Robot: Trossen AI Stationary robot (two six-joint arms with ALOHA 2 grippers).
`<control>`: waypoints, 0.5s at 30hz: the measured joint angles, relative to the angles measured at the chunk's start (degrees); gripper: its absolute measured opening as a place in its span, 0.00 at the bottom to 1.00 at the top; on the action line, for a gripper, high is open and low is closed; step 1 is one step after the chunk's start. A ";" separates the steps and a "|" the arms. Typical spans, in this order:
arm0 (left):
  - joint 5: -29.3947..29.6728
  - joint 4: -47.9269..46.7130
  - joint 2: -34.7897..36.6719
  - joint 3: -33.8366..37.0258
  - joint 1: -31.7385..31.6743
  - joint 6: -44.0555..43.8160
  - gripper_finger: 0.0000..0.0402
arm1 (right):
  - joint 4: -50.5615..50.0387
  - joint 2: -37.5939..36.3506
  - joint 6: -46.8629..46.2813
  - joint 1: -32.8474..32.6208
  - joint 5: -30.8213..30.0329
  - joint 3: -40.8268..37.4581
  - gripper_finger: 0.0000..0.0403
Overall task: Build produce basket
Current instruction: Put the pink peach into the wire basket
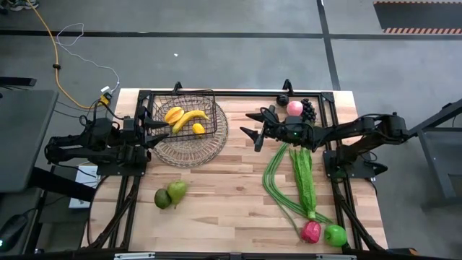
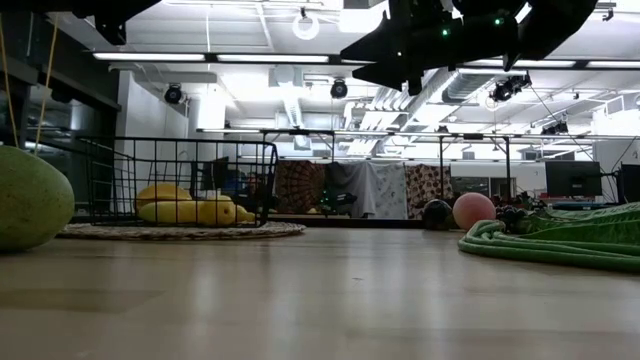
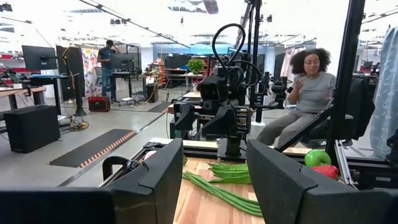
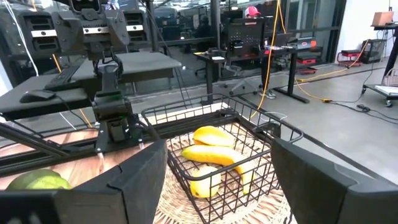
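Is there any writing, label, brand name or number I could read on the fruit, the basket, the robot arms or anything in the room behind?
None can be read.
The basket, the banana, the green apple and the table carry no lettering.
The monitors in the room behind show nothing legible; any marks on the equipment there are too small or blurred to read.

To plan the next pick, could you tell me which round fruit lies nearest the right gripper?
The pink peach, just behind the right gripper beside the grapes; the green apple lies at the front edge.
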State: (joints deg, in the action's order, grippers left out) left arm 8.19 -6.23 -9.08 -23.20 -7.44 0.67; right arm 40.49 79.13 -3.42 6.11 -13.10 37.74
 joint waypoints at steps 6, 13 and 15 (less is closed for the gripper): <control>0.07 -0.01 0.00 0.00 0.00 0.00 0.41 | 0.00 0.02 0.00 0.00 0.00 0.02 0.69; 0.15 0.01 0.00 0.00 0.00 0.24 0.41 | -0.33 0.02 0.81 0.00 0.00 0.02 0.69; 0.17 -0.01 0.00 0.00 0.00 0.57 0.41 | -0.42 0.04 0.73 0.00 -0.02 0.02 0.69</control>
State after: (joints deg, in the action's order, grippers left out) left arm 8.36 -6.24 -9.08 -23.20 -7.44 1.23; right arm 40.07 79.18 -2.70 6.11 -13.13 37.76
